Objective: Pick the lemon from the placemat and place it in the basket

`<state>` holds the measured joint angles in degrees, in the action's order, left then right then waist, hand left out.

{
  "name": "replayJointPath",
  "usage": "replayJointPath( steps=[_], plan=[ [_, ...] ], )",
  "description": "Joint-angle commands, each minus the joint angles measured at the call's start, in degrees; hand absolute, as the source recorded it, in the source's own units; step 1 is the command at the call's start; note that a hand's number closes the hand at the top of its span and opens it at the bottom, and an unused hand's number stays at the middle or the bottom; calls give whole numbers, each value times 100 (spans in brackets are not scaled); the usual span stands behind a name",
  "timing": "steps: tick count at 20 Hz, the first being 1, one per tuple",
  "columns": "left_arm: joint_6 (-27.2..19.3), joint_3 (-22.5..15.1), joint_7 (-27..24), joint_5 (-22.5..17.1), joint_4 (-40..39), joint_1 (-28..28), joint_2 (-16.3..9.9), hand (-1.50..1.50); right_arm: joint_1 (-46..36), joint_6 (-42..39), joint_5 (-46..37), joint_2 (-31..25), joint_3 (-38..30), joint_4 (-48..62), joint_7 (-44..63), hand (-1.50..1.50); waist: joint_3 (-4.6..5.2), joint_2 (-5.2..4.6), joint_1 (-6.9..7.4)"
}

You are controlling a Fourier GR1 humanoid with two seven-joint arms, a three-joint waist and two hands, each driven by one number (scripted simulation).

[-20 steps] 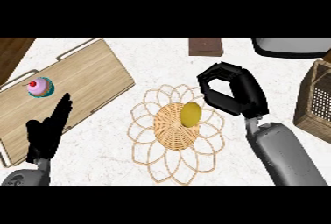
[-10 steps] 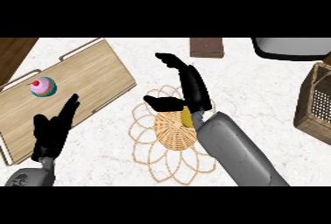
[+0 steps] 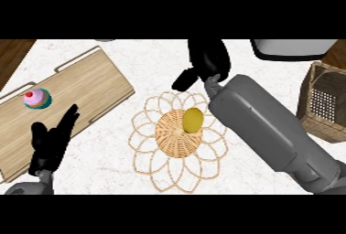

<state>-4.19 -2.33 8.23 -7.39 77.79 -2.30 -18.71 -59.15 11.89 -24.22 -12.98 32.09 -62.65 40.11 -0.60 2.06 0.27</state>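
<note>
The yellow lemon [image 3: 192,120] lies on the woven centre of the round wicker placemat [image 3: 177,171], in the middle of the counter. My right hand [image 3: 207,58] is beyond the placemat's far edge, with relaxed fingers, the thumb pointing down-left, and nothing in it. Its grey forearm [image 3: 267,128] crosses the placemat's right side, just right of the lemon. The brown wicker basket [image 3: 327,104] stands at the right edge, partly cut off. My left hand [image 3: 51,145] rests open at the lower left, fingers up.
A wooden board [image 3: 81,93] lies at the left with a pink cupcake [image 3: 36,98] on it. A grey and white vessel [image 3: 292,49] sits at the far right corner. Dark wood [image 3: 12,52] shows at the far left corner.
My right hand has swung from the placemat's right side to beyond its far edge, uncurling its fingers. The forearm now lies beside the lemon. Lemon and left hand stay put.
</note>
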Motion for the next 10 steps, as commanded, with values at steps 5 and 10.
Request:
replayJointPath(
  steps=[5, 10],
  plan=[
    [48, -127, 540, -161, -302, 579, 257, 0, -1458, -2739, 917, -287, -285, -251, 1803, -150, 81, -63, -112],
    [103, -56, 425, -168, -280, 737, 230, 0, -1594, -3897, 1698, -232, -352, -191, 2573, -150, 77, -98, -126]
  ],
)
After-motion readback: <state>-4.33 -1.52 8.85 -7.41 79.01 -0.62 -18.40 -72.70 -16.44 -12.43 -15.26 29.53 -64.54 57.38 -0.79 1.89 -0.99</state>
